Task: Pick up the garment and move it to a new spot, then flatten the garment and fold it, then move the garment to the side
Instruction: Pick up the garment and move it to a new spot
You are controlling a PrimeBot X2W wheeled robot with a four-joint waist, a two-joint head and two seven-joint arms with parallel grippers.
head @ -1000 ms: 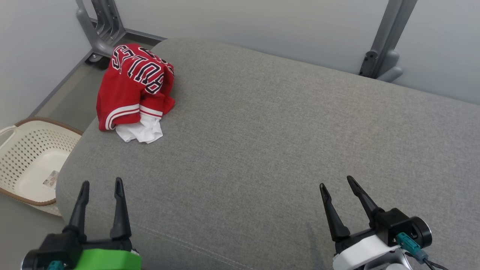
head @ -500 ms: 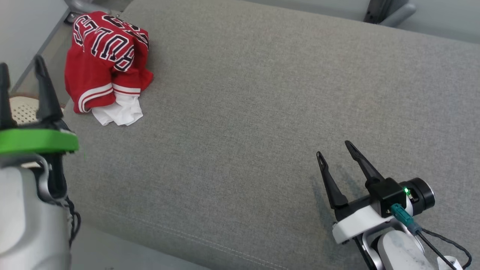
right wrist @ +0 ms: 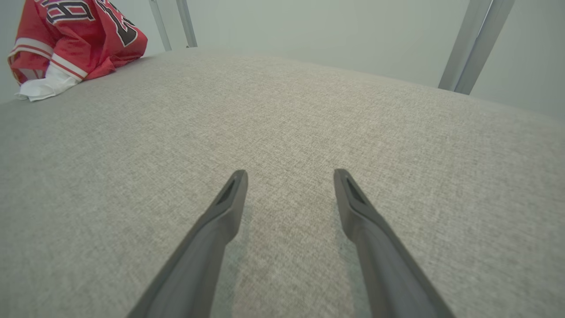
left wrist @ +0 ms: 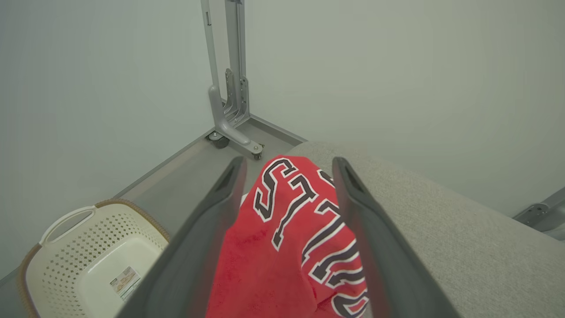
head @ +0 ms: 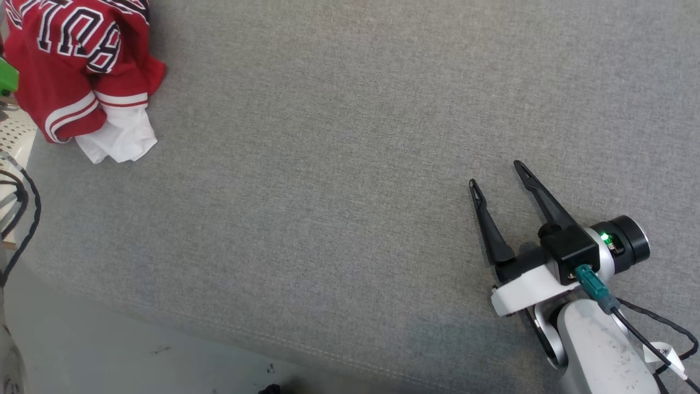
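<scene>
Cannot see the whole garment [head: 82, 71] in the head view, cropped by the top and left edges with its lettering running off the top; in the left wrist view, partly hidden behind the left gripper's [left wrist: 287, 164] blurred fingers [left wrist: 194, 251] and cut by the bottom edge. Cannot read the label [left wrist: 125, 280] in the basket [left wrist: 57, 260], too small, nor see the basket's near corner, cropped at bottom left. Cannot make out the mark on the white tag [head: 661, 353] by the right arm [head: 601, 350], itself cut off at the lower edge.
</scene>
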